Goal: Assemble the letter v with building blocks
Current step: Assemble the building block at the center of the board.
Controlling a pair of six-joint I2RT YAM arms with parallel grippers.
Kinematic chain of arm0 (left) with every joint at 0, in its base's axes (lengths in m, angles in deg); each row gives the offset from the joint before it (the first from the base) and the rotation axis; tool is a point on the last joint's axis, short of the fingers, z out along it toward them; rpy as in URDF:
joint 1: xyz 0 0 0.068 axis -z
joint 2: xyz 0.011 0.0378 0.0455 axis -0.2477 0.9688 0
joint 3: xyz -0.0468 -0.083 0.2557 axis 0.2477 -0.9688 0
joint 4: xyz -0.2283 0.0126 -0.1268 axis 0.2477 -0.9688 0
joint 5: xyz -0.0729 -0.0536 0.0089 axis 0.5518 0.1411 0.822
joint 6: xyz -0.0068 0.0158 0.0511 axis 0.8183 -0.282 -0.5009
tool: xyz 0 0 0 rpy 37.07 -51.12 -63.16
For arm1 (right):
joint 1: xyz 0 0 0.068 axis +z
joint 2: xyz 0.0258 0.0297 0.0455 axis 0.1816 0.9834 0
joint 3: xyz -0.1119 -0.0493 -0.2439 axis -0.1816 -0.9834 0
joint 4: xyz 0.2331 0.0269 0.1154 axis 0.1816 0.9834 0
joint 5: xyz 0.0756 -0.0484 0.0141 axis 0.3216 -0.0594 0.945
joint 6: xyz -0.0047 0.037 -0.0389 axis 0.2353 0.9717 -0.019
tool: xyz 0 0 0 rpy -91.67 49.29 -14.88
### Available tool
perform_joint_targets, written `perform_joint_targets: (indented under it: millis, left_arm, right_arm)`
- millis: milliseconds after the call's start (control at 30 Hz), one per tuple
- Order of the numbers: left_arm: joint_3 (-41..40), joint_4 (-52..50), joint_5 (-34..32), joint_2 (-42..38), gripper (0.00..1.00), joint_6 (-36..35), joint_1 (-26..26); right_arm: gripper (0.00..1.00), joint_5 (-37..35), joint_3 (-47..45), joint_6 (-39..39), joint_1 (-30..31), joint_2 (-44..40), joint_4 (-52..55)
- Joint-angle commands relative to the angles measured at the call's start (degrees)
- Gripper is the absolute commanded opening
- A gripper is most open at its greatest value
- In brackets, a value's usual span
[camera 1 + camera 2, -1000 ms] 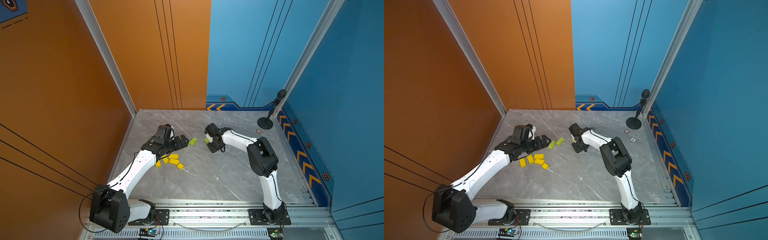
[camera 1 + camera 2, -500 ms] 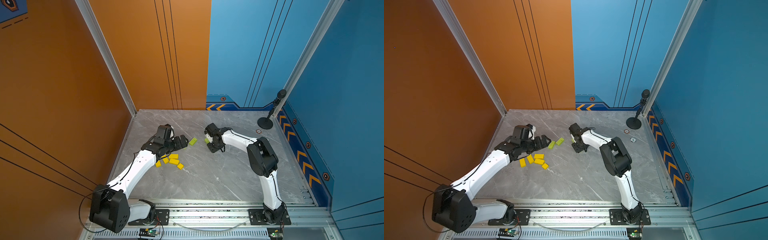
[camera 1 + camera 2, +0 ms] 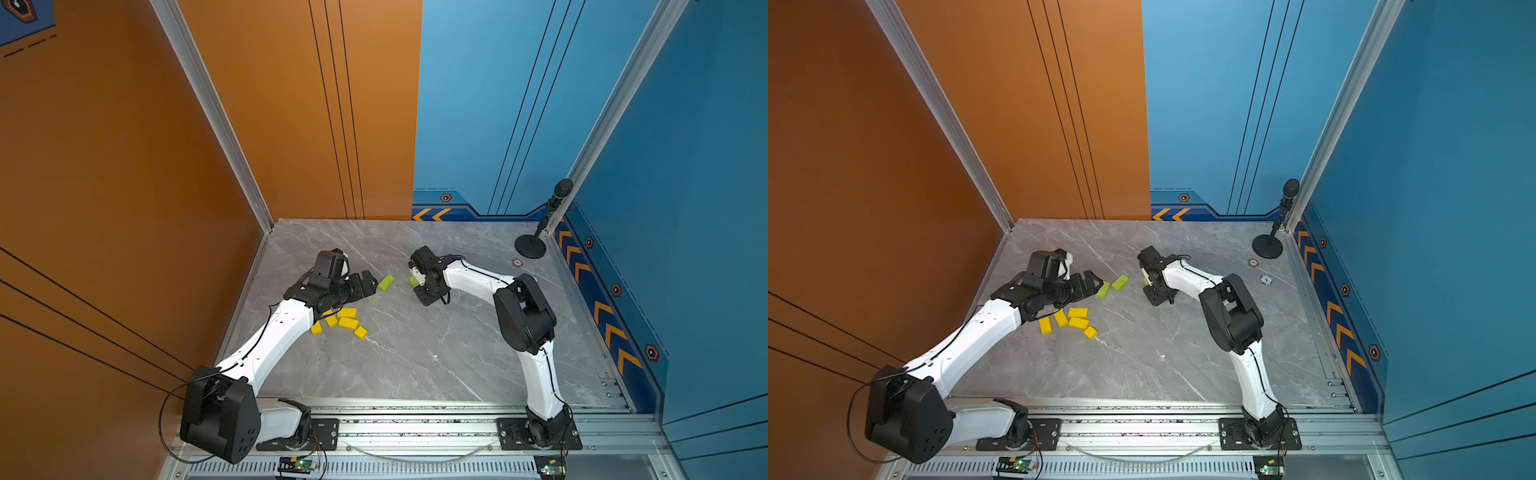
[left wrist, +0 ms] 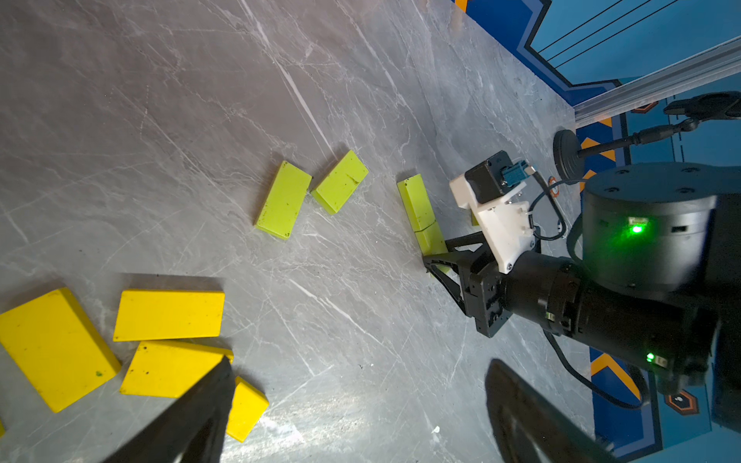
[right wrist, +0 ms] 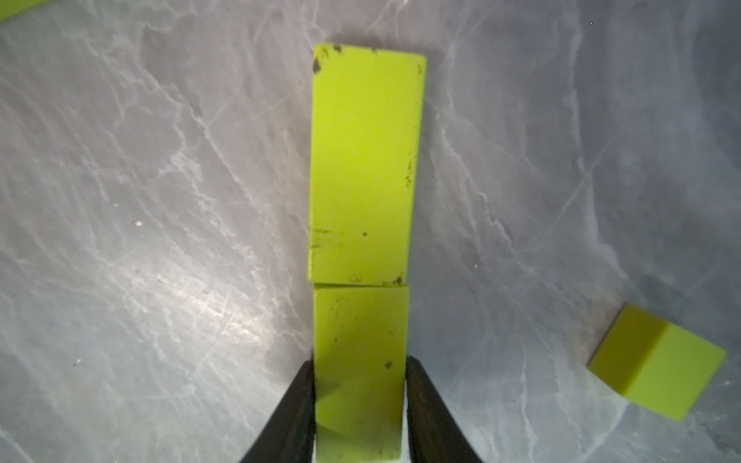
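Right pincer (image 5: 361, 362) has just tightened on a green block (image 5: 361, 332) abutting a second block (image 5: 365, 160), probably forming a V stroke; left pincer (image 4: 359, 362) gapes open.

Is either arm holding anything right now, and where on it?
The right gripper is shut on a lime-green rectangular block, jaws pinching its long sides at one end. The left gripper is open, empty.

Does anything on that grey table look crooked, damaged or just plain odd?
Nothing spilled or broken. The long lime-green brick has dark chipped corners and scuff marks. The short lime-green block in the right gripper meets its end slightly out of line. The yellow bricks lie jumbled.
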Motion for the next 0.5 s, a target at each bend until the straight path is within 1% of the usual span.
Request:
perform_joint_targets:
  millis: [0, 467]
  left_arm:
    - [0.9, -1.1, -0.9, 0.3, 0.98, -0.8, 0.4]
    - [1.3, -1.1, -1.0, 0.8, 0.98, -0.8, 0.8]
  right_arm:
    - [0.38, -1.3, 0.2, -0.3, -0.1, 2.3, 2.5]
    - [0.37, -1.0, 0.5, -0.2, 0.1, 2.2, 2.4]
